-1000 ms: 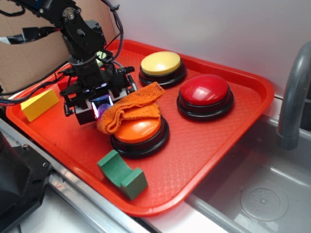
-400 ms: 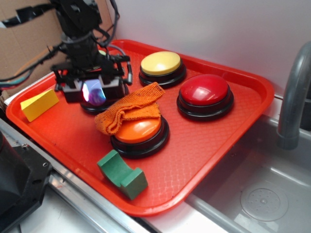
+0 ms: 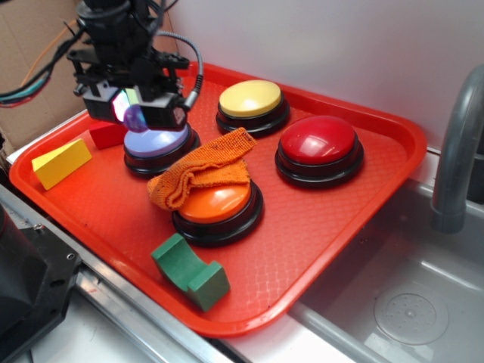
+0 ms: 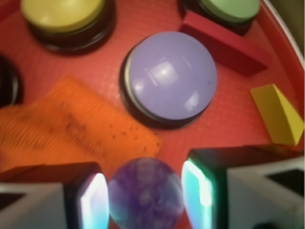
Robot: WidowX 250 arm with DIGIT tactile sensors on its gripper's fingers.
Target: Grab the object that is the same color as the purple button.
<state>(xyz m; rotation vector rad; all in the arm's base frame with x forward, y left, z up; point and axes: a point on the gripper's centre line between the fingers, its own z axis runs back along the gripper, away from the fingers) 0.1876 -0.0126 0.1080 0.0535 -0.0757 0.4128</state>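
My gripper [image 3: 134,113] is shut on the small shiny purple ball [image 3: 135,117] and holds it in the air above the purple button [image 3: 156,141], a lavender dome on a black base at the tray's left. In the wrist view the ball [image 4: 145,193] sits squeezed between my two glowing pads, with the purple button [image 4: 167,76] below and ahead of it. The ball is clear of the tray floor.
The red tray [image 3: 318,249] holds a yellow button [image 3: 250,98], a red button [image 3: 318,141], an orange button [image 3: 219,204] under an orange cloth [image 3: 203,170], a green block [image 3: 189,271], a yellow wedge [image 3: 60,162] and a red block [image 3: 108,135]. A green button [image 4: 230,9] shows in the wrist view. A sink [image 3: 408,302] lies right.
My gripper has risen from the tray floor with the purple ball in it. It now hangs above the purple button, which is uncovered.
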